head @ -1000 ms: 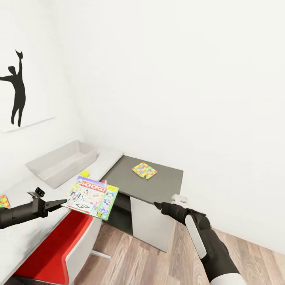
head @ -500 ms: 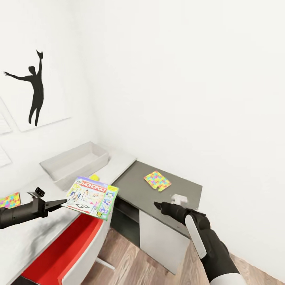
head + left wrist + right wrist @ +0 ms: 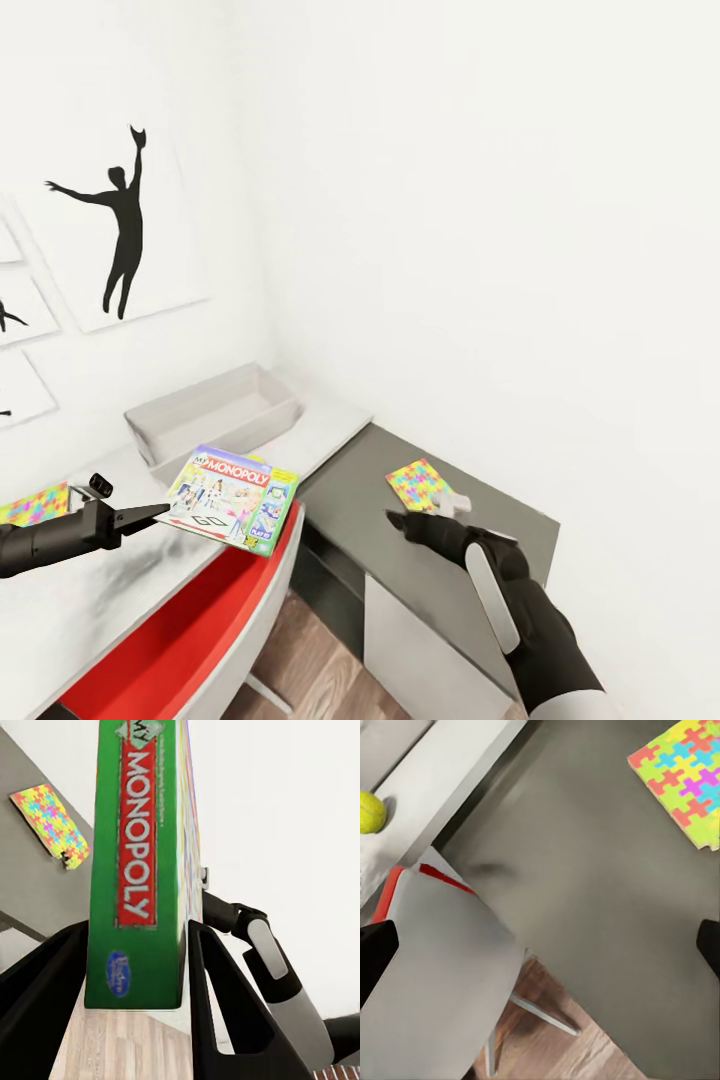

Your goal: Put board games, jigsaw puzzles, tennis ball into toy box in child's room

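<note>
**Board game held over worktop edge, toy box beyond it**

While the left tool [image 3: 160,514] pinches the Monopoly board game [image 3: 233,497] by its near edge, the box is carried roughly flat, printed face up, above the front edge of the pale worktop [image 3: 90,590] and above the red chair [image 3: 190,630] tucked under it. From the left wrist camera, the 2 black fingers [image 3: 225,1005] press against opposite faces of the box, with its green side panel [image 3: 135,870] between them.

The toy box [image 3: 215,415] stands on the pale worktop against the wall, just past the held game. 1 jigsaw puzzle [image 3: 35,503] lies on the pale worktop close to the left forearm. A 2nd jigsaw puzzle [image 3: 418,485] lies flat on the lower dark grey cabinet top [image 3: 350,510], near the wall.

The right tool [image 3: 398,521] hovers above the dark cabinet top, just beside the 2nd puzzle and apart from it. In the right wrist view its 2 dark fingertips [image 3: 375,945] sit spread wide with nothing between them. That view also shows the tennis ball [image 3: 370,811] resting on the pale worktop, and the 2nd puzzle [image 3: 682,776] on the dark surface.

Framed silhouette pictures [image 3: 120,235] hang on the white wall above the pale worktop
</note>
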### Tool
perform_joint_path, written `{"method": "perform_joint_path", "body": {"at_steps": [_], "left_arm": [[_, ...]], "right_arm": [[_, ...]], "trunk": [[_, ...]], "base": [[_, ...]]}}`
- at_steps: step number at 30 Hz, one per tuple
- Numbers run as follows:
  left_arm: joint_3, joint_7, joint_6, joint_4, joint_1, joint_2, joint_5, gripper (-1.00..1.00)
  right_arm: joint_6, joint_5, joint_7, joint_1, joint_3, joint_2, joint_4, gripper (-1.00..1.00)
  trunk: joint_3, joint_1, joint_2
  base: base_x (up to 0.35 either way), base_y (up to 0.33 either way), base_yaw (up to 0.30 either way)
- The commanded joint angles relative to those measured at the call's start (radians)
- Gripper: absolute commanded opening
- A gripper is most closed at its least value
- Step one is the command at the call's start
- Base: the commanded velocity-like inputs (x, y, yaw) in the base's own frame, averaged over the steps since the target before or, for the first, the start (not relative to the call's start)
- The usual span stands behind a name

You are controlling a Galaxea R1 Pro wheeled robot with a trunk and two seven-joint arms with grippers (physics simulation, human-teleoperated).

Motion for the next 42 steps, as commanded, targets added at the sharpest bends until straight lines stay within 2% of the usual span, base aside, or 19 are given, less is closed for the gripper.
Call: {"method": "perform_joint_path", "body": {"at_steps": [1, 3, 12, 21, 33, 42], "left_arm": [[0.0, -0.004, 0.01, 0.0, -0.001, 0.0, 0.002, -1.0], [-0.001, -0.004, 0.01, 0.0, -0.001, 0.0, 0.002, -1.0], [0.0, -0.004, 0.009, 0.0, -0.001, 0.0, 0.003, -1.0], [-0.001, -0.004, 0.01, -0.001, -0.001, 0.0, 0.003, -1.0], [0.0, -0.004, 0.009, -0.001, -0.001, 0.0, 0.003, -1.0], [0.0, -0.004, 0.008, -0.002, -0.001, 0.0, 0.003, -1.0]], "right_arm": [[0.005, 0.002, 0.003, -0.001, 0.008, 0.0, -0.001, 1.0], [0.004, 0.002, 0.003, -0.002, 0.027, 0.0, -0.002, 1.0], [0.003, 0.001, 0.003, -0.002, 0.033, 0.0, -0.001, 1.0], [0.003, 0.002, 0.002, -0.001, 0.035, 0.0, -0.001, 1.0], [0.003, 0.002, 0.002, -0.002, 0.035, 0.0, -0.001, 1.0], [0.003, 0.002, 0.002, -0.002, 0.035, 0.0, -0.001, 1.0]], "trunk": [[-0.002, 0.001, -0.002], [-0.002, 0.001, -0.002], [-0.002, 0.001, -0.002], [-0.002, 0.001, -0.002], [-0.002, 0.001, -0.002], [-0.002, 0.001, -0.002]], "base": [[0.284, -0.196, 0.096], [0.225, -0.163, 0.049], [0.03, -0.023, 0.032], [0.017, 0.0, 0.267], [0.187, 0.062, 0.288], [0.034, 0.023, 0.289]]}}
